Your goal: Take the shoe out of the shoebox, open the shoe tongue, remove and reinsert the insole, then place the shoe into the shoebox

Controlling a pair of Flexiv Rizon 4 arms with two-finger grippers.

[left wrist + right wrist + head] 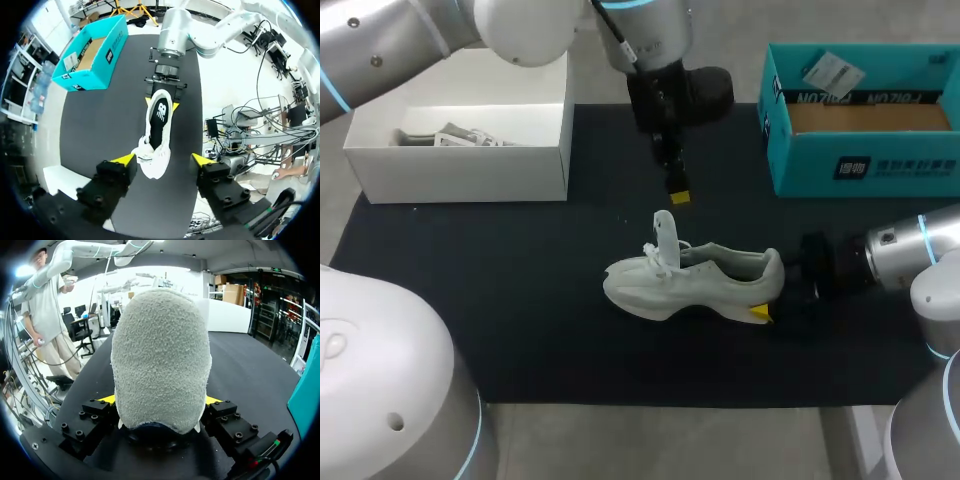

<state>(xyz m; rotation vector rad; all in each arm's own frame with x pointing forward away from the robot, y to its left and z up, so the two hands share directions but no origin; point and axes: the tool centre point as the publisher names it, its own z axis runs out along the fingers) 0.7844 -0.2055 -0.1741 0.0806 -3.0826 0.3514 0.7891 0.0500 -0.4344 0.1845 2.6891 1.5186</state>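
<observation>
Shoe work looks partway done: the white mesh sneaker (695, 280) lies out of the teal cardboard shoebox (865, 160), at the centre of the head view on the black mat (470, 300), with its tongue (665, 232) standing upright. Insole removal, reinsertion and boxing seem left to do. The right gripper (772, 292) clamps the heel (160, 360) from both sides, while the left gripper (678, 195) hangs released above the tongue. Only the left wrist view shows the dark insole (161, 117) seated inside the sneaker, ahead of its spread fingers. Both wrist views show both yellow tips (107, 399) pressing the heel.
</observation>
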